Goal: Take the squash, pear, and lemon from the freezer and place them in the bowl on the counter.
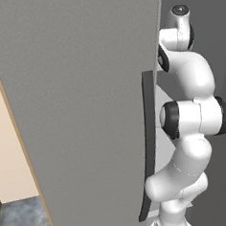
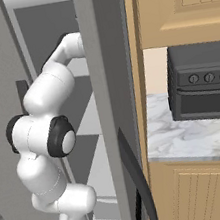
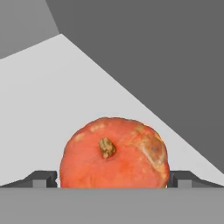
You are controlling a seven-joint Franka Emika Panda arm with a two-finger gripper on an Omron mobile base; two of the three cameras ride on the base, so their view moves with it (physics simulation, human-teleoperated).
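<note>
Gripper (image 3: 112, 181) spread wide around orange squash (image 3: 113, 153), fingertips at 9 and 3 o'clock of it, contact unclear, squash sitting on pale freezer shelf (image 3: 52, 109), arm reaching inside open freezer (image 1: 86, 112).

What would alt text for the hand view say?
A round orange squash with a brown stem sits on a pale grey freezer shelf, between the pincer's two dark fingertips. Darker grey walls rise behind it.

The arm (image 1: 192, 123) is showing glossy white, rounded segments. Dark bands are ringing its joints. The gripper (image 3: 113, 180) is showing two small dark finger tips (image 3: 41, 178).
</note>
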